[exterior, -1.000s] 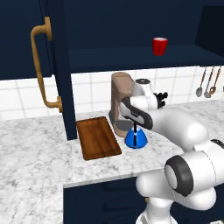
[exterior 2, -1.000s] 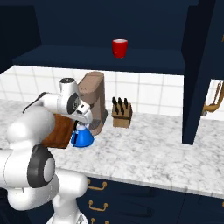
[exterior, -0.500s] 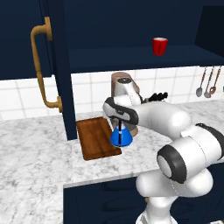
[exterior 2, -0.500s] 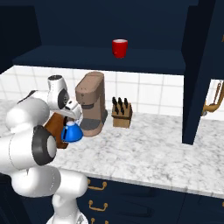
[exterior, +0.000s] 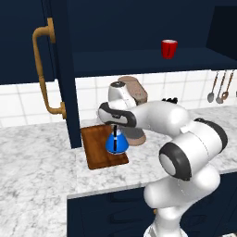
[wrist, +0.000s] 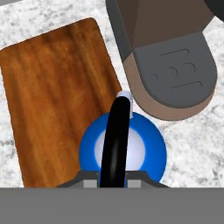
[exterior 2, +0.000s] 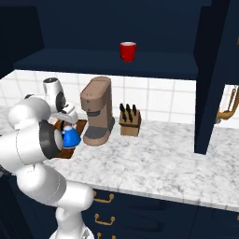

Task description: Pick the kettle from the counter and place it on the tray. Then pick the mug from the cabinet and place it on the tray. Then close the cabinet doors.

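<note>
The small blue kettle (exterior: pixel 115 144) hangs by its thin black handle (wrist: pixel 115 135) from my gripper (exterior: pixel 114 131), which is shut on that handle. It is over the right edge of the dark brown wooden tray (exterior: pixel 96 149), partly above the marble counter (exterior: pixel 37 176), just left of the coffee machine's base. From the hand camera the kettle (wrist: pixel 123 149) straddles the edge of the tray (wrist: pixel 52 96). The right base view has the kettle (exterior 2: pixel 71 137) beside my arm. The red mug (exterior: pixel 169 48) stands on the shelf of the open cabinet (exterior: pixel 139 60); the mug (exterior 2: pixel 128 51) is upright.
The tan-brown coffee machine (exterior 2: pixel 97 109) stands close on the kettle's right, its grey base (wrist: pixel 175 74) nearly touching. A knife block (exterior 2: pixel 130 122) sits beyond it. The open cabinet doors (exterior: pixel 60 69) (exterior 2: pixel 212 70) hang at both sides. Utensils (exterior: pixel 217 88) hang on the tiled wall.
My arm has carried the kettle leftward, from in front of the coffee machine to over the tray's right edge. The gripper has stayed shut on the handle. The mug has not moved.
</note>
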